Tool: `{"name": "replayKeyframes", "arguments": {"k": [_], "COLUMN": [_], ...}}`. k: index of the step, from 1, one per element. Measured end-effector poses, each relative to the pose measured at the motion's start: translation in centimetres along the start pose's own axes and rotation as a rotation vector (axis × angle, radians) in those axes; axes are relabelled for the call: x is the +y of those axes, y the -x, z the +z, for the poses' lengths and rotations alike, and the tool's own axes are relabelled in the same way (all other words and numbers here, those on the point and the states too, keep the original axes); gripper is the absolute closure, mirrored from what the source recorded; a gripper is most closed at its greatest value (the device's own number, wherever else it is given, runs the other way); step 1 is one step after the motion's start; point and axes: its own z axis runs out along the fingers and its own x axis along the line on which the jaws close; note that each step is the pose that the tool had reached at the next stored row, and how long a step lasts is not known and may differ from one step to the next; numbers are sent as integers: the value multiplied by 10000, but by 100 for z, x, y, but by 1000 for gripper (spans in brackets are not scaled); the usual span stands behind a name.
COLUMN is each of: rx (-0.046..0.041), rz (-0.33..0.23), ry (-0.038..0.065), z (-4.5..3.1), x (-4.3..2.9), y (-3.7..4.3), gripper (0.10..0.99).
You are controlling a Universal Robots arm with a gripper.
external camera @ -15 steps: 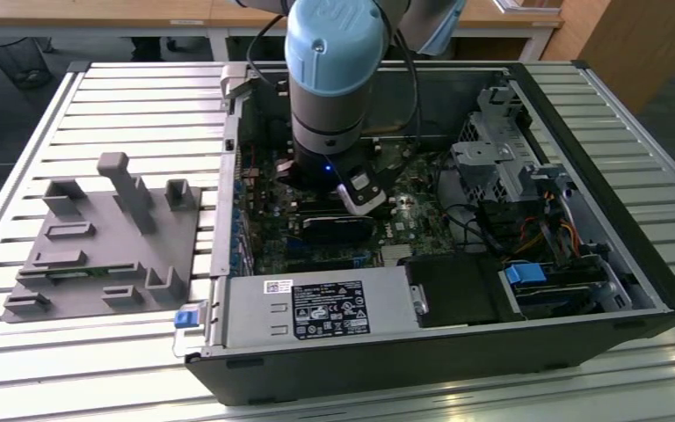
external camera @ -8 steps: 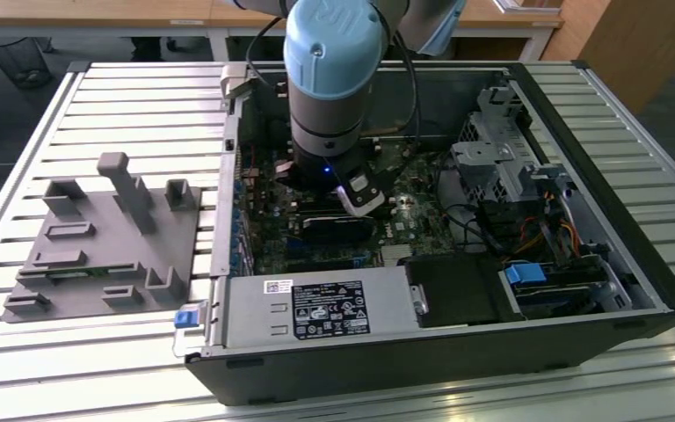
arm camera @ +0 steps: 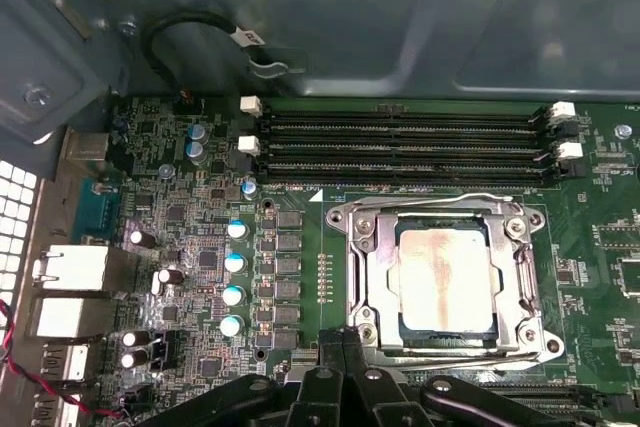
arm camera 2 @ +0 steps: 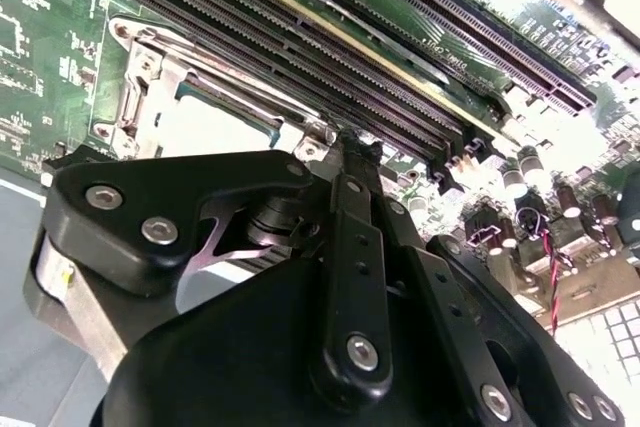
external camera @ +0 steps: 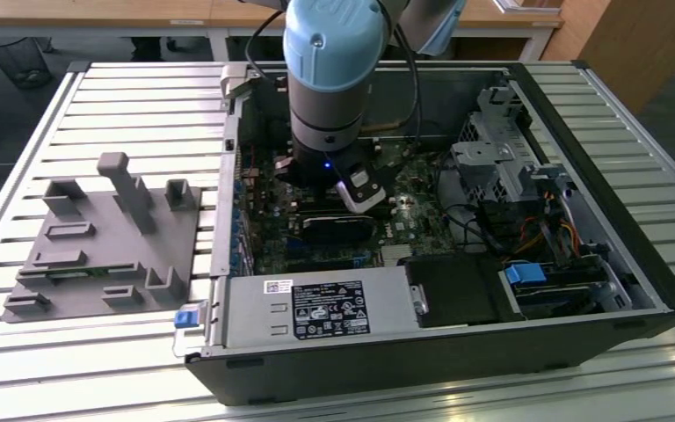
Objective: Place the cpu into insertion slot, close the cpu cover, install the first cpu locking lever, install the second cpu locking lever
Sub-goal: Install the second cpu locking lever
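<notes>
Cpu (arm camera: 446,279) sits in insertion slot (arm camera: 362,277), cpu cover (arm camera: 522,272) down around it; memory slots (arm camera: 400,147) alongside socket.

Exterior view: high up, angled down over the whole open computer case (external camera: 431,290). Both wrist views: close over the green circuit board (arm camera: 300,247), sharing the insertion slot (arm camera: 445,282), probably.

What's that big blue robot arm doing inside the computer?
The robot arm's black tool is reaching down into an open black computer case, right at the edge of the square socket on the green circuit board. The small silvery-grey square chip already sits in that socket, and the thin silvery metal frame lies closed around it. The tool isn't carrying anything.
</notes>
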Motion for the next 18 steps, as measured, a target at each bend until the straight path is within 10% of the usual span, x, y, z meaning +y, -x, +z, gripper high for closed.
{"name": "replayKeyframes", "arguments": {"k": [18], "rx": [1], "rz": [0], "ry": [0], "z": [-162], "x": [48], "y": [1], "gripper": [965]}}
